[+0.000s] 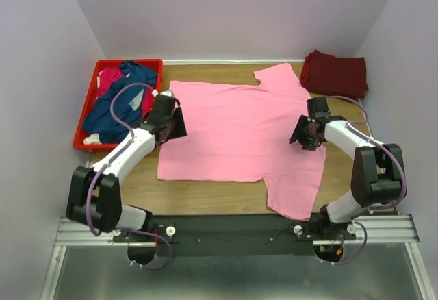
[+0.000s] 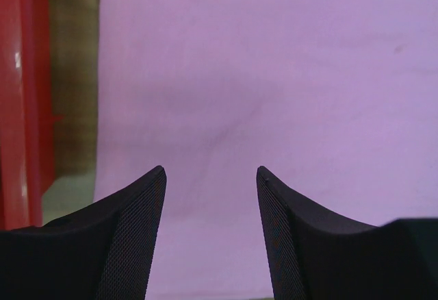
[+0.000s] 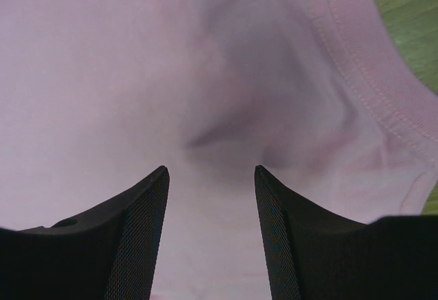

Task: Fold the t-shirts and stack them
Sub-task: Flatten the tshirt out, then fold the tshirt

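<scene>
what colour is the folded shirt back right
Dark maroon; the folded shirt shows best in the top view.

A robot test cell in a lab, not a home.
2 robot arms, left arm point(image 1: 126, 153) and right arm point(image 1: 349, 139), are bolted to a metal rail point(image 1: 75, 231) at the edge of a wooden counter point(image 1: 205, 194); plain pale walls point(image 1: 239, 12) close it on 3 sides, loose cables point(image 1: 403, 177) run along the arms, and a pink t-shirt point(image 1: 239, 129) lies spread flat beside a red crate point(image 1: 130, 61).

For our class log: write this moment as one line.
light pink cloth t-shirt: spread flat | left fingers: open | right fingers: open
</scene>
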Tool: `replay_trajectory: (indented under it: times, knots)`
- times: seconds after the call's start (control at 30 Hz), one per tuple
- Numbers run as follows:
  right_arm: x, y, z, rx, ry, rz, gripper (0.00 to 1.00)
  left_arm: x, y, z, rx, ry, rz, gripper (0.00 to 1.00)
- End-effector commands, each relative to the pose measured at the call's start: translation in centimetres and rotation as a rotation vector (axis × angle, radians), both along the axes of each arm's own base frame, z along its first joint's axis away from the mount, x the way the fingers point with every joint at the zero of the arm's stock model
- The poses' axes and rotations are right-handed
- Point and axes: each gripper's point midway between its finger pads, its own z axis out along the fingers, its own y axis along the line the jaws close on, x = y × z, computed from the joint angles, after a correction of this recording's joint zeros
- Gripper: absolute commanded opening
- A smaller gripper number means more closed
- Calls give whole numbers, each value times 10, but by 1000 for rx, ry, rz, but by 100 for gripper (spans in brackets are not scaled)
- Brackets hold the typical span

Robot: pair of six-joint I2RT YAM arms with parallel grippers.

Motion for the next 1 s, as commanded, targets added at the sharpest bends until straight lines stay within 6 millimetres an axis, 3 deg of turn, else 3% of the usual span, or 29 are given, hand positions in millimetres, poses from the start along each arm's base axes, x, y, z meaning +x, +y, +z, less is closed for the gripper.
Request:
replay_trajectory:
  times: [0.0, 0.17, 0.33, 0.47, 0.63, 0.73, 0.8, 0.97]
  knots:
    - [-1, -21, -16, -126, 45, -42, 61, -37, 23, -3, 28, 25, 76, 63]
    - [11, -29, -34, -177, 68, -70, 61, -61, 35, -16, 50, 72, 114, 62]
    - [28, -40, -37, -241, 54, -108, 61, -74, 35, -33, 50, 137, 111, 64]
    - [50, -34, -29, -217, 15, -84, 61, -88, 37, -49, 55, 199, 114, 64]
    - [62, -17, 12, -126, -95, -46, 61, -108, 40, -54, 34, 259, 157, 63]
    - [48, -13, 27, -104, -128, -6, 61, -120, 44, -50, 46, 301, 180, 61]
    - [31, -7, 26, -71, -121, 21, 61, -129, 43, -54, 34, 339, 188, 60]
    - [1, 6, 41, 26, -170, 42, 61, -134, 46, -64, 59, 406, 228, 55]
